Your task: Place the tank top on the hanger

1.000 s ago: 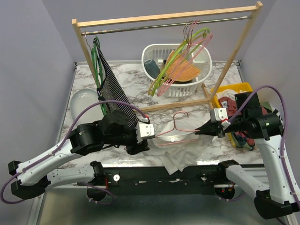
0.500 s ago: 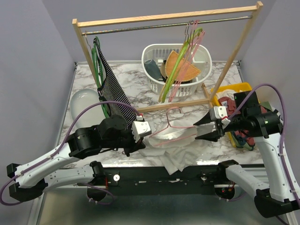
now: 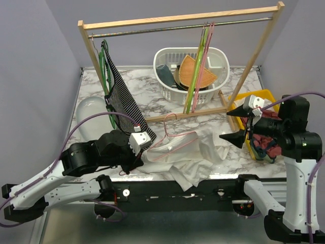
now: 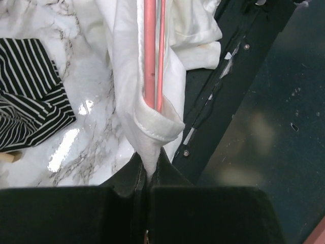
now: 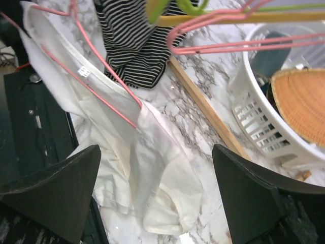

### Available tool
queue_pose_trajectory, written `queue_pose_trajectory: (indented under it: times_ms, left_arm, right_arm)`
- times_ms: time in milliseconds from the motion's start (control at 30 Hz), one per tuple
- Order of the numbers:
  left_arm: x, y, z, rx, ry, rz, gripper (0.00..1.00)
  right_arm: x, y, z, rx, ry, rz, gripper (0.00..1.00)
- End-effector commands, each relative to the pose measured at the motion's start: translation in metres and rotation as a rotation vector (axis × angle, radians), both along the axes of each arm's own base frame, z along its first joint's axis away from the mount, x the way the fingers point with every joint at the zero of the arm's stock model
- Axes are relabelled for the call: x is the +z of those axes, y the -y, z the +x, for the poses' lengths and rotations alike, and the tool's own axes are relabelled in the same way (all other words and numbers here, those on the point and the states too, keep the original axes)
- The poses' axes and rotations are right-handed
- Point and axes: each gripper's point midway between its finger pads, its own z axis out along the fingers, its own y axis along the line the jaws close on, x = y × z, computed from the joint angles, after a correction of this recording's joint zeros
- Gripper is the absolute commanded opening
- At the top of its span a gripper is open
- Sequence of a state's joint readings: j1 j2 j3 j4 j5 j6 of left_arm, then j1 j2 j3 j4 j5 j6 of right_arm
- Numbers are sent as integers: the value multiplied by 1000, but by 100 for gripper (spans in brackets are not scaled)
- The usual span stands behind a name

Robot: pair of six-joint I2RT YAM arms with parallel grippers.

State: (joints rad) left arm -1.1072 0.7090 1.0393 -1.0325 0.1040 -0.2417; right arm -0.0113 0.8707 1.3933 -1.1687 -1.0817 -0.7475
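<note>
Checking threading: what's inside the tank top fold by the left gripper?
The hanger runs into the tank top fold that the left gripper pinches; its end is covered by fabric.

We see 1 marble tabletop (image 3: 147, 91) carrying 1 white laundry basket (image 3: 203, 96) at the back, 1 yellow bin (image 3: 254, 95) right, 1 white rounded object (image 3: 89, 109) left, the rack's wooden foot bar (image 3: 188, 114), and the tank top (image 3: 195, 162) crumpled at the near edge.
</note>
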Motion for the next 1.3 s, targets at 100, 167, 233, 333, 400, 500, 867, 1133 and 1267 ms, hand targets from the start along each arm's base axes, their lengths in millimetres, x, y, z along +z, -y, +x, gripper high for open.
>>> queue_pose_trajectory:
  times_ms: [100, 167, 233, 333, 400, 500, 867, 1133, 1267]
  left_arm:
    - [14, -27, 15, 181, 62, -37, 0]
    - [19, -28, 22, 222, 87, -70, 0]
    - [26, -32, 30, 279, 117, -104, 0]
    - [34, -36, 41, 350, 157, -142, 0]
    - [39, -39, 45, 378, 177, -155, 0]
    - [50, -40, 52, 409, 208, -198, 0]
    - [102, -35, 74, 573, 234, -362, 0]
    - [142, -42, 89, 701, 246, -394, 0]
    - [150, -48, 97, 776, 250, -400, 0]
  right_arm:
    - [-25, 24, 44, -214, -75, 93, 100]
    - [-32, 28, 50, -236, -82, 102, 100]
    - [-48, 29, 52, -239, -112, 106, 100]
    - [-61, 30, 54, -241, -130, 114, 100]
    - [-64, 29, 52, -229, -134, 125, 100]
    - [-71, 16, 38, -127, -155, 177, 100]
    - [-110, 7, 28, -14, -244, 218, 100]
    - [-120, 9, 31, -38, -244, 204, 100]
    - [-122, 9, 31, -43, -241, 200, 100]
